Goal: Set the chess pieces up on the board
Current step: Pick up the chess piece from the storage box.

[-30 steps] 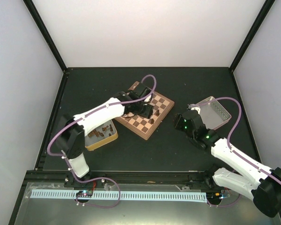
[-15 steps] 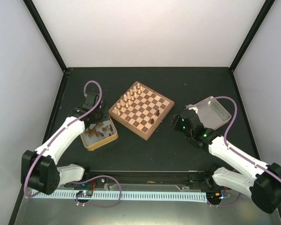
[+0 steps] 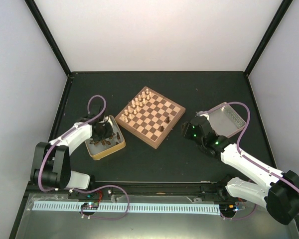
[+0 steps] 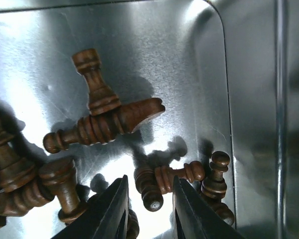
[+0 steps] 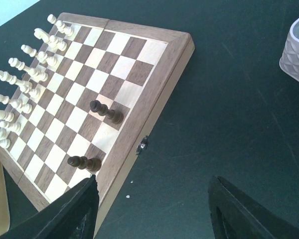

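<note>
The board (image 3: 150,115) lies mid-table with cream chessmen in two rows on its far-left side. Two dark chess pieces (image 3: 168,119) (image 3: 161,128) stand on its right edge squares, also in the right wrist view (image 5: 106,112) (image 5: 84,163). Several dark pieces (image 4: 104,124) lie in the left metal tray (image 3: 118,145). My left gripper (image 4: 148,209) is open, low in the tray, its fingers either side of a lying dark pawn (image 4: 162,181). My right gripper (image 5: 152,211) is open and empty over the mat right of the board.
A white tray (image 3: 228,118) stands at the right, behind my right gripper (image 3: 190,130). A white tray corner (image 5: 296,50) shows in the right wrist view. Dark mat surrounds the board.
My left arm has swung from over the board back to the left tray and lowered its gripper among the dark pieces. The right arm has barely moved.
</note>
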{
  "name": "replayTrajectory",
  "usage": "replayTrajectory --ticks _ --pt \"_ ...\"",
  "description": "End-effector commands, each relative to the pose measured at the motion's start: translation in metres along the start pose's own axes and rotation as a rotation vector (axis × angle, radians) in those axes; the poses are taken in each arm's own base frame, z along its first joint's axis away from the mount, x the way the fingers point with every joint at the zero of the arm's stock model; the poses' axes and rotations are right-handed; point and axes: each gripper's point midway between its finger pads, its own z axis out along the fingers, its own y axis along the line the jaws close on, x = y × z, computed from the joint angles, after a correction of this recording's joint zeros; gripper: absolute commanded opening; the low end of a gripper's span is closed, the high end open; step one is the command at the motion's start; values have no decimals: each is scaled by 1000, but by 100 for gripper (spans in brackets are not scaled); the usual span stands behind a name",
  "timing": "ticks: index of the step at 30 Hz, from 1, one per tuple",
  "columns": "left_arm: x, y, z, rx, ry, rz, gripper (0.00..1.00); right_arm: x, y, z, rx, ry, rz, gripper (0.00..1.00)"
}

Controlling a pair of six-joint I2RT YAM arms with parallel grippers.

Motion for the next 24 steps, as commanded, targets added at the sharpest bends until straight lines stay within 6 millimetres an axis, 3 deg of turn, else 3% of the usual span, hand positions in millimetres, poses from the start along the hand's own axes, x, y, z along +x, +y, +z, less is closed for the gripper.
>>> replayTrajectory --ticks 1,8,15,24 --pt "-3 -8 7 45 11 -11 26 -15 10 -4 -21 -41 4 60" --pt "-3 -6 13 28 25 -17 21 -16 11 -5 -24 -43 2 59" --pt "-6 -4 12 13 16 -9 7 -17 10 -6 -23 -44 4 59" --pt "-28 -3 -26 -15 -95 19 7 -17 11 -6 -28 -46 8 59"
